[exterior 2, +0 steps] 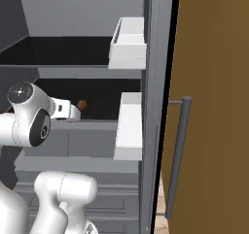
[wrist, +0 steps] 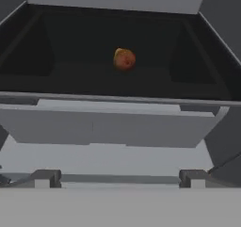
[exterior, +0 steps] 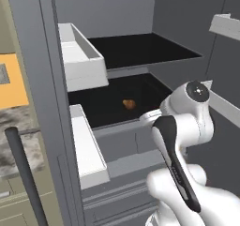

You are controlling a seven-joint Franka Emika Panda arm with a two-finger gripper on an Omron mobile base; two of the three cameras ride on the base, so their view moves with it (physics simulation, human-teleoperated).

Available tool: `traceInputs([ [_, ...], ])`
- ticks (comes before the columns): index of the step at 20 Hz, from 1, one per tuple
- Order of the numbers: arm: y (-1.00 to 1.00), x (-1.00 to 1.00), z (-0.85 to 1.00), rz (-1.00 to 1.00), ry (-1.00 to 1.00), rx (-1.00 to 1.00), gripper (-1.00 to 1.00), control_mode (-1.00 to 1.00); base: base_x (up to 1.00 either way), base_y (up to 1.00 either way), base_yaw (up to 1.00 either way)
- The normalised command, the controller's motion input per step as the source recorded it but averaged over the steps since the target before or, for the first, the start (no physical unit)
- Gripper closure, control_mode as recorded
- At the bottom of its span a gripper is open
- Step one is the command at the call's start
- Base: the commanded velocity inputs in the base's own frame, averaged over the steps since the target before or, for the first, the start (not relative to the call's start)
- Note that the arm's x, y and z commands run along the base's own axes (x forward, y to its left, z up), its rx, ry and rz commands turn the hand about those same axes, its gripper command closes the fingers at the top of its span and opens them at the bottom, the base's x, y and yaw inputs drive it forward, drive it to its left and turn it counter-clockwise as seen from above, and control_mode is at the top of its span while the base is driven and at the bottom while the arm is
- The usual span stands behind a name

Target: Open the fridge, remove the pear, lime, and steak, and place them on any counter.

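Observation:
The grey fridge (exterior: 33, 56) stands open in front of me, both doors swung out. A small round orange-red fruit with a yellowish top, which I take for the pear (wrist: 124, 59), lies alone toward the front of the dark lower shelf (exterior: 129, 103) (exterior 2: 82, 104). My gripper (wrist: 118, 178) is open and empty, level with that shelf's front lip and some way short of the pear. The white wrist (exterior 2: 65, 110) reaches in from the front. The upper dark shelf (exterior: 140, 49) is bare. The lime and the steak are out of view.
White door bins (exterior: 79, 56) (exterior 2: 129, 43) jut out on both sides of the opening, with lower ones (exterior: 86, 145) (exterior 2: 130, 126) close to the arm. Bar handles (exterior: 23, 173) (exterior 2: 177, 155) stick out from the doors. Grey drawers (wrist: 117, 125) sit under the shelf. A mottled stone surface (exterior: 14, 136) shows at left.

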Motion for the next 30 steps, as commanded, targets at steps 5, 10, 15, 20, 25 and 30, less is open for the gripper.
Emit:
traceInputs([
  [5,0.13,0.19,0.05,0.0,0.03,0.0,-1.0,-1.0,0.35,0.04,0.0],
  [10,0.25,0.82,0.05,0.0,0.01,0.0,-1.0,-1.0,0.0,0.0,0.0],
  [15,0.16,1.0,-0.09,0.0,0.13,0.0,-1.0,-1.0,0.0,0.0,0.0],
  [20,0.0,0.98,-0.29,0.0,0.0,0.0,-1.0,-1.0,0.0,0.0,0.0],
  [25,0.0,0.9,-0.51,0.0,0.0,0.0,-1.0,-1.0,0.0,0.0,0.0],
  [30,0.0,0.65,-0.43,0.0,0.0,0.0,-1.0,-1.0,0.0,0.0,0.0],
])
